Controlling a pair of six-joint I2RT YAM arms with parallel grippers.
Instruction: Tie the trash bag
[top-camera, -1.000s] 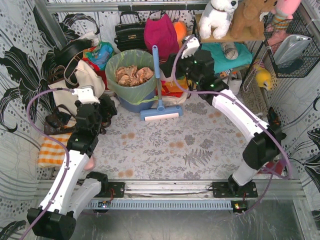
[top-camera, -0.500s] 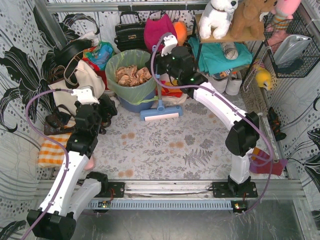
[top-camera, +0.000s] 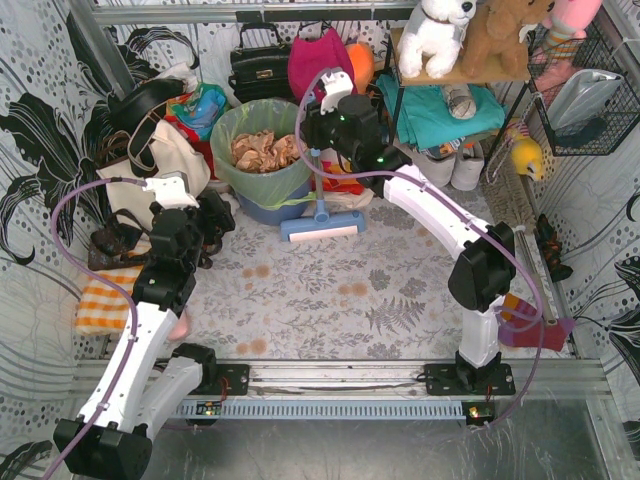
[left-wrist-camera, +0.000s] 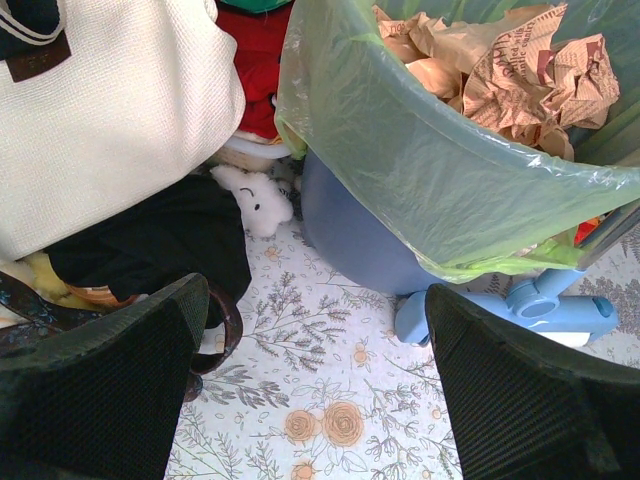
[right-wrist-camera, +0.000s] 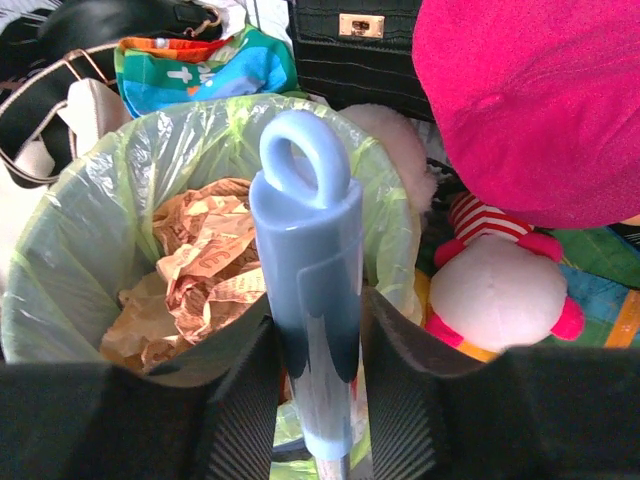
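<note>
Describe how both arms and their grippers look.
The left arm and right arm have white shells between black joints, each with a looping purple cable. Small green lights dot the right arm. The left gripper and right gripper have broad, black, finely textured fingers.

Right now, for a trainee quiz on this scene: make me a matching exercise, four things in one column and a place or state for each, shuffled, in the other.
1. bag
2. handle
3. tote
4. left gripper

a. between the right gripper fingers
b. open, holding nothing
c. lines the bin, paper inside
d. cream, beside the bin

Pairs: 1-c, 2-a, 3-d, 4-b.
</note>
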